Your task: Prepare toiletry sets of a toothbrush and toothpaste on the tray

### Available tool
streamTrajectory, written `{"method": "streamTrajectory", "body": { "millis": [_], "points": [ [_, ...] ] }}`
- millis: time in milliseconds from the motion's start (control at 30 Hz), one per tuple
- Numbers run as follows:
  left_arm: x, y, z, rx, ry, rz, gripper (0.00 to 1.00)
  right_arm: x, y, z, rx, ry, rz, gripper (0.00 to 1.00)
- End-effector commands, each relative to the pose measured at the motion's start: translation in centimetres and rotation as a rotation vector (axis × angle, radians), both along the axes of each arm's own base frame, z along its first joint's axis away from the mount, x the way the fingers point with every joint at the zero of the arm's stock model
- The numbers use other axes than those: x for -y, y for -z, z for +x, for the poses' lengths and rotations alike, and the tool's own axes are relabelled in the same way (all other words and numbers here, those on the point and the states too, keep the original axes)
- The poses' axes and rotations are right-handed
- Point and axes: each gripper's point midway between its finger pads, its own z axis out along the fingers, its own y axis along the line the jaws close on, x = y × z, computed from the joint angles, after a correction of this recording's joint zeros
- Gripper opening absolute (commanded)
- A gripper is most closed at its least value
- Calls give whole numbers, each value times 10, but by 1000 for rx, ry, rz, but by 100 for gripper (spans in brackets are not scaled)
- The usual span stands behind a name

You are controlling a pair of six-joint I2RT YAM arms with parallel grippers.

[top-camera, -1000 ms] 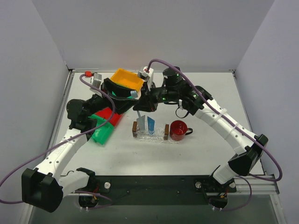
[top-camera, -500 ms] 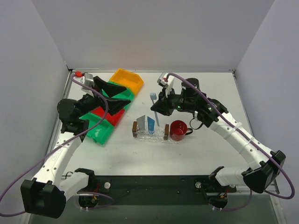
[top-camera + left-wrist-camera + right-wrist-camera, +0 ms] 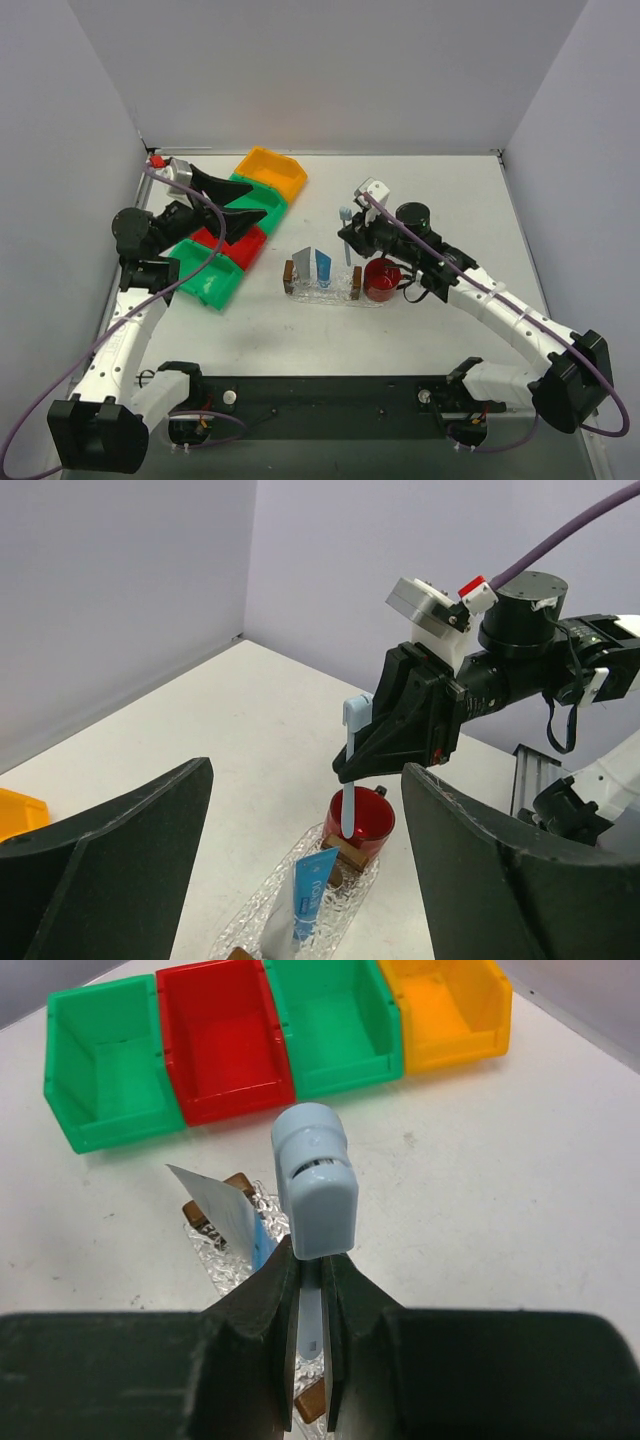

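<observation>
From above, I see my right gripper [image 3: 347,240] clamping the toothbrush [image 3: 345,215] upright over the right end of the tray [image 3: 335,295], beside the red cup [image 3: 381,280]; my left gripper [image 3: 266,202] hangs spread wide above the bins [image 3: 270,170]. Left wrist view: a blue toothpaste tube [image 3: 305,900] leans in the tray. Right wrist view: both fingers [image 3: 265,1305] pinch the brush handle.

A: Layout?
B: Tray [image 3: 336,293] is set mid-table. Toothpaste tubes [image 3: 323,268] are stood in its left half. Cup [image 3: 381,280] is placed just right of it.
A: Bins?
B: Row of bins [image 3: 215,281] is laid left of the tray, running back. Toothbrush [image 3: 345,214] is held upright over the tray's right end.
</observation>
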Motion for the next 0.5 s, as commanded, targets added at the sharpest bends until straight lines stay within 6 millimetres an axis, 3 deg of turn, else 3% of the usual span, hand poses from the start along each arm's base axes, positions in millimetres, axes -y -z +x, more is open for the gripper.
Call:
{"method": "streamTrajectory", "body": {
  "millis": [0,33,67,233,467],
  "points": [
    [-8,-1,1,49,-48,33,87,9,-28,19,147,112,128,0],
    [-9,1,1,44,-51,37,87,10,-32,21,169,122,146,0],
    [-10,3,2,41,-56,41,87,12,-22,20,159,133,141,0],
    [-13,11,4,35,-79,57,87,17,-10,20,139,175,176,0],
    [-15,20,5,28,-93,69,87,10,4,11,98,149,188,0]
  ]
}}
